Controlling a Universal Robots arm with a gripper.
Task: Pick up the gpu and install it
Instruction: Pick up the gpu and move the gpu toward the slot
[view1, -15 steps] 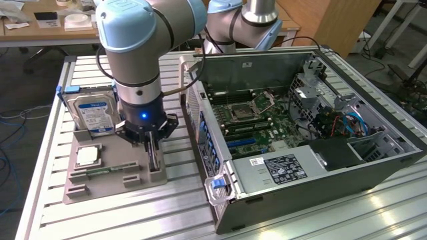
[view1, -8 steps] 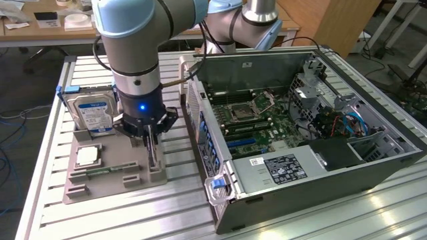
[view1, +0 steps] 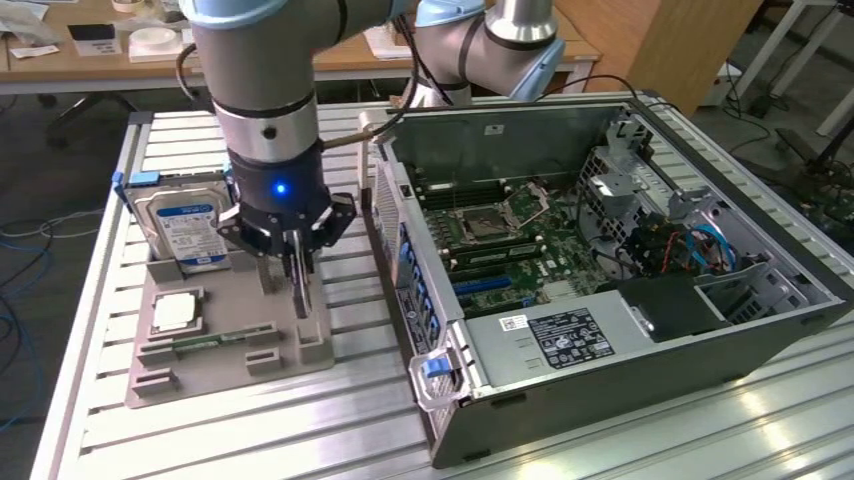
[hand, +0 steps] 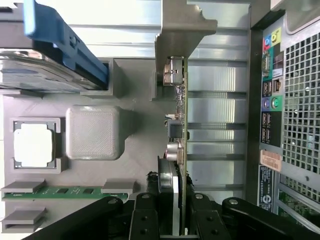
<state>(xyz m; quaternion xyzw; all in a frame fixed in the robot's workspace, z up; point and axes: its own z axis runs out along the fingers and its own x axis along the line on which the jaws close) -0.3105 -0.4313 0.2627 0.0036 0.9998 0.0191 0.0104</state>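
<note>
The gpu (view1: 304, 302) hangs on its edge in my gripper above the edge of the grey holder tray (view1: 227, 365) nearest the computer case. In the wrist view the gpu (hand: 180, 125) runs as a thin green-edged card, with its silvery bracket end at the holder's far post. My gripper (view1: 298, 283) points straight down over it. Its black fingers (hand: 145, 220) sit on both sides of the card, and the gripper (hand: 179, 227) looks shut on it. The card's lower edge is already up out of the holder.
The tray also holds a hard drive with a blue label (view1: 187, 222), a processor (view1: 176, 312) and a green memory stick (view1: 207, 343). The open computer case (view1: 627, 330) lies close by on the exterior view's right, motherboard (view1: 501, 235) exposed. All of it rests on a slatted metal table (view1: 267, 430).
</note>
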